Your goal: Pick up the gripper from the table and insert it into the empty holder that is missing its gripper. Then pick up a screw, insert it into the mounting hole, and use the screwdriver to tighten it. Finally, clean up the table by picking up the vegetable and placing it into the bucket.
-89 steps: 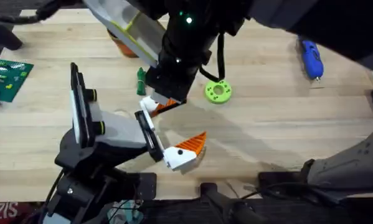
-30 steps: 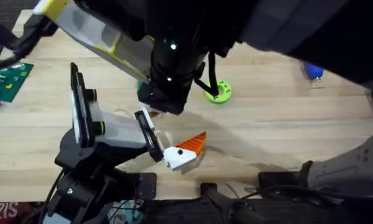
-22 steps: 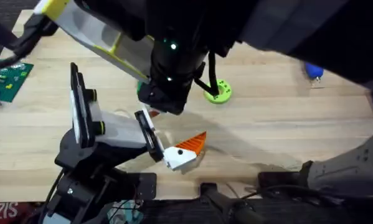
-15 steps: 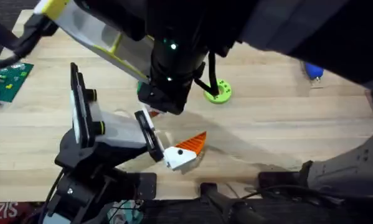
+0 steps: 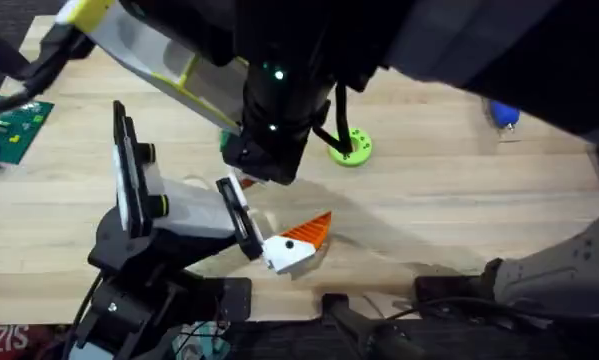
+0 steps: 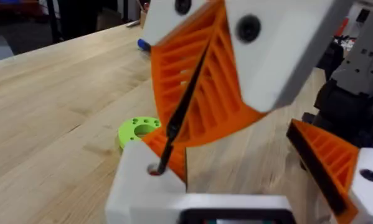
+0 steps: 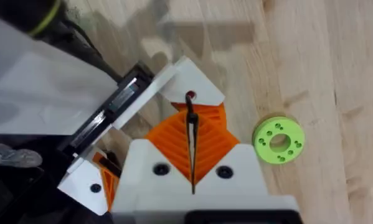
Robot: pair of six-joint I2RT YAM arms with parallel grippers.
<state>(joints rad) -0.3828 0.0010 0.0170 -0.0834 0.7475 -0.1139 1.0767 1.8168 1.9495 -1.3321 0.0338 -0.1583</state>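
Observation:
The holder (image 5: 184, 215) is my left gripper (image 5: 269, 215), on the arm at the lower left. Its two white, orange-tipped fingers stand well apart, with nothing held. One finger (image 5: 297, 243) sticks out toward the table's front. The other is the inserted gripper (image 6: 150, 180), seated against a black plate. My right gripper (image 7: 192, 134) hovers right over it, orange pads shut on a thin black screw (image 7: 190, 121). The screw's tip sits at the mounting hole (image 6: 154, 169). The blue screwdriver (image 5: 501, 115) lies far right, half covered. A green sliver of vegetable (image 5: 223, 140) peeks beside the arm. The bucket is hidden.
A lime-green disc with holes (image 5: 350, 147) lies just right of the right gripper. A green circuit board (image 5: 14, 125) sits at the left edge. The right arm passes dark and large under the camera, covering the table's far side.
Since three seconds ago the right gripper has shifted left and down onto the inserted gripper, covering it from above. Over the last second nothing visibly moves.

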